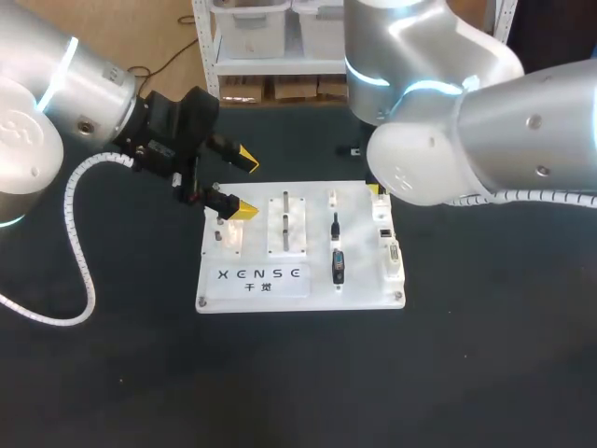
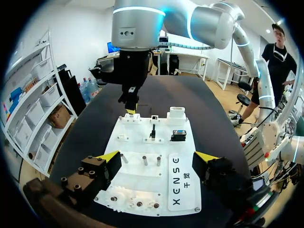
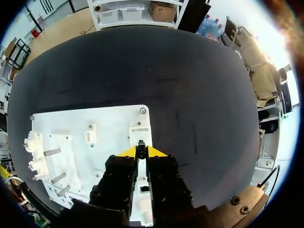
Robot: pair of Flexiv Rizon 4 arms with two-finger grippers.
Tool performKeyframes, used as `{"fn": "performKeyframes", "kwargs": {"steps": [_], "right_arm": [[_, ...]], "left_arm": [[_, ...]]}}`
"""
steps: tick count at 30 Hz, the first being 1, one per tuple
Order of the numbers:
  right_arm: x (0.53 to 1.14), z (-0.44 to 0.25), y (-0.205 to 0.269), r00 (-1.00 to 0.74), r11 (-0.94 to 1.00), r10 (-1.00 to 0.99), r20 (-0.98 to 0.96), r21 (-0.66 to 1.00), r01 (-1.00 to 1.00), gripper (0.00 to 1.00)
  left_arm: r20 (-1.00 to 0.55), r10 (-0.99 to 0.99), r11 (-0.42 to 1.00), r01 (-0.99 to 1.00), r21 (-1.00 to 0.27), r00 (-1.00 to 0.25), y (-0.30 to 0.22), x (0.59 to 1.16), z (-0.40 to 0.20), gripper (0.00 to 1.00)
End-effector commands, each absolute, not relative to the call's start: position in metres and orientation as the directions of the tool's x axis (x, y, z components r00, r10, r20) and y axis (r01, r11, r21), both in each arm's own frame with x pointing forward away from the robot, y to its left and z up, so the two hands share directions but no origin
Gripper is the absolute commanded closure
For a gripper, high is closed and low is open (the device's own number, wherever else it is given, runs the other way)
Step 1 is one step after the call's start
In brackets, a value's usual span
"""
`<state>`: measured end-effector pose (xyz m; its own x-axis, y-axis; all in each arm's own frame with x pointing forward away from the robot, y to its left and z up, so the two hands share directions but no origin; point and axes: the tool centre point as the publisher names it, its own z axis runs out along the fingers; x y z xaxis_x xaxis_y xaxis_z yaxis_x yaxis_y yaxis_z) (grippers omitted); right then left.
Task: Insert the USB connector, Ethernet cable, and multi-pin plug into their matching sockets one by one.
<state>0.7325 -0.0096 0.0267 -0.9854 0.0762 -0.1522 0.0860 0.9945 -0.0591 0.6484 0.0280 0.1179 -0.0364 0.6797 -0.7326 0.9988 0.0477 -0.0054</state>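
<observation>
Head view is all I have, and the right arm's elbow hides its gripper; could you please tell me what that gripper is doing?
Observer: In the right wrist view, the right gripper is shut on a small dark part.
Operator: Thank you. Where exactly is it?
Observer: It is over the edge strip of the white board, with its tips by a white block near the corner screw.
Operator: And how is it oriented?
Observer: The left wrist view shows it pointing down at the board's far edge, opposite the left arm.
</observation>
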Motion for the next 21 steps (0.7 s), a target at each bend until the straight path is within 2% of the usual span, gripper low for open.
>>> {"fn": "performKeyframes", "kwargs": {"steps": [1, 21], "right_arm": [[0.7322, 0.0176, -0.0147, -0.987, 0.995, 0.077, -0.142, -0.053, 0.085, 1.0], [0.7337, 0.0167, -0.0167, -0.989, 0.999, 0.01, -0.145, -0.032, 0.014, 1.0]], "left_arm": [[-0.733, 0.679, 0.047, 0.999, -0.005, -0.035, 0.0279, 0.6491, 0.117, 0.0], [-0.733, 0.679, 0.047, 0.999, -0.005, -0.035, 0.0279, 0.6491, 0.117, 0.0]]}}
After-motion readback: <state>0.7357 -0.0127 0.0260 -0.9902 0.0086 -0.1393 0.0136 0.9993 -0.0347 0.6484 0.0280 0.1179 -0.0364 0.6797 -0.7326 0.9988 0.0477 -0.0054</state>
